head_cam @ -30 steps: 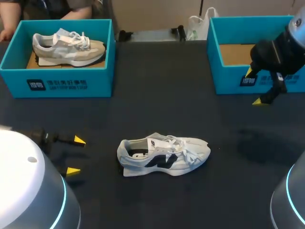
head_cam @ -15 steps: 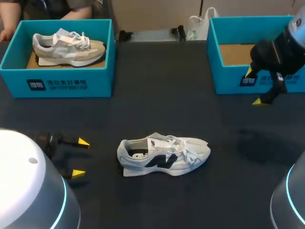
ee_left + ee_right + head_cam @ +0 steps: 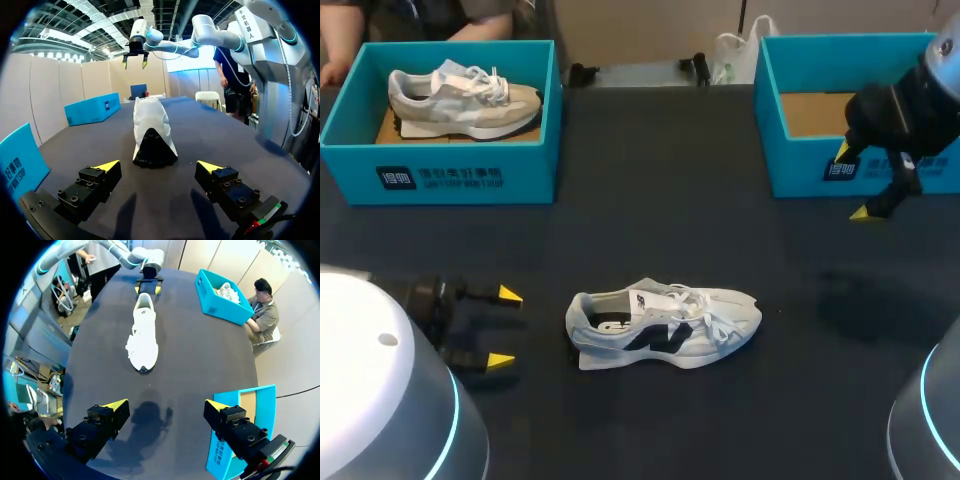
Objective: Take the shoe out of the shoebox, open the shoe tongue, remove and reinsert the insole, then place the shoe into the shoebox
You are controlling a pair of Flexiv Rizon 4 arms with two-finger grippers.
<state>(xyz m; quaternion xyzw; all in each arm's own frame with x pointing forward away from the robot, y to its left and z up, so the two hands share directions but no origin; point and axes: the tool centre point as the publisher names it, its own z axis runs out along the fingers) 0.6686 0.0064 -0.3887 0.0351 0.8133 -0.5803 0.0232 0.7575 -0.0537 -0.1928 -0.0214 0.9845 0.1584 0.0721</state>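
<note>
A white shoe [image 3: 663,325] with a dark side mark lies on its sole mid-table, heel toward my left arm, toe to the right. My left gripper [image 3: 504,327] is open, low over the table a short way behind the heel; the left wrist view has the shoe [image 3: 151,131] straight ahead of the open left gripper [image 3: 158,166]. My right gripper [image 3: 855,182] hangs open high above the table by the empty blue shoebox [image 3: 800,165] at the right. From the right wrist view the shoe [image 3: 142,336] lies far ahead of the open right gripper [image 3: 167,405], and the box [image 3: 247,425] is beside it.
A second blue shoebox [image 3: 450,172] at the back left holds a beige shoe [image 3: 462,95]. In the right wrist view that box [image 3: 223,298] sits far off, beyond the white shoe. A white bag [image 3: 736,53] lies at the table's back edge.
My left gripper has slid to the right, closer to the shoe's heel. The right arm and the shoe have stayed put.
</note>
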